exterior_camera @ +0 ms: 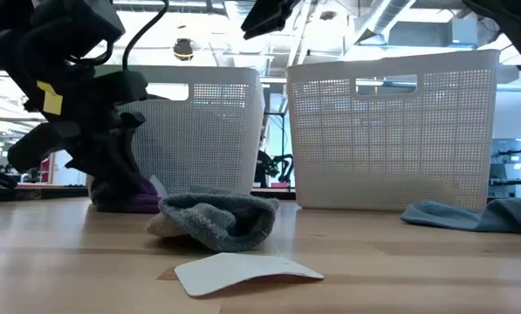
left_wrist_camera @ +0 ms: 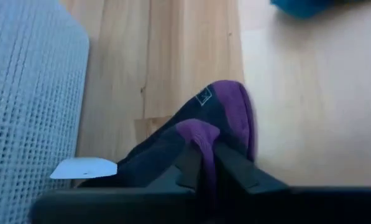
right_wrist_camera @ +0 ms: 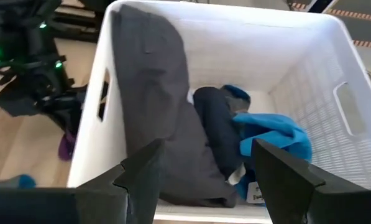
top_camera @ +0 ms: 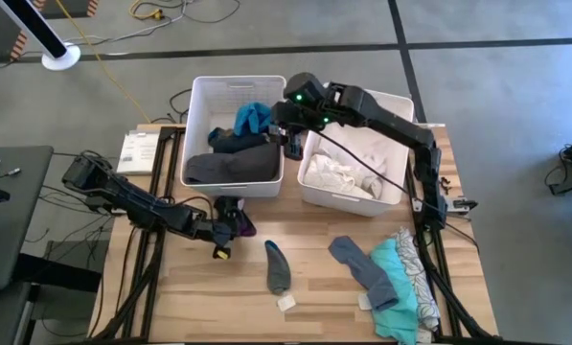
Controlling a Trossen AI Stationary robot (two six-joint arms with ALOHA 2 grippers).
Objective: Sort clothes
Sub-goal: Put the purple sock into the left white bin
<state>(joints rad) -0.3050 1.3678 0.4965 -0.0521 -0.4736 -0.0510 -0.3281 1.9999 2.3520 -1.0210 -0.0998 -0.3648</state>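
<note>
Left gripper [top_camera: 230, 230] is low on the wooden desk [top_camera: 314, 297], just in front of the left white perforated plastic bin [top_camera: 197, 125]. Its jaws are pinched nearly together on a small dark navy sock w/ purple toe [left_wrist_camera: 225, 118]; the left wrist view shows the purple fabric squeezed between the two dark fingers [left_wrist_camera: 235, 167], w/ the rest of the sock lying on the desk. A white paper tag [left_wrist_camera: 84, 168] lies beside it, near the bin wall.

Right gripper [top_camera: 292, 137] hangs above the gap between the two bins, over the left bin's edge. Jaws stand apart, holding nothing; the right wrist view looks down past them into the left bin.

Left bin holds a large dark grey garment [right_wrist_camera: 154, 106], a navy piece [right_wrist_camera: 219, 134] and a bright blue one [right_wrist_camera: 272, 137]. Right white plastic bin [top_camera: 400, 196] holds crumpled white clothes [top_camera: 348, 172].

Loose on the desk: a grey sock [top_camera: 278, 266] near the middle front, w/ a white card [exterior_camera: 243, 272] just in front of it; a blue-grey sock [top_camera: 357, 261] to its right; further right a heap at the desk's edge w/ a teal garment [top_camera: 393, 273] and a white piece w/ dark pattern [top_camera: 422, 287], touching each other.
</note>
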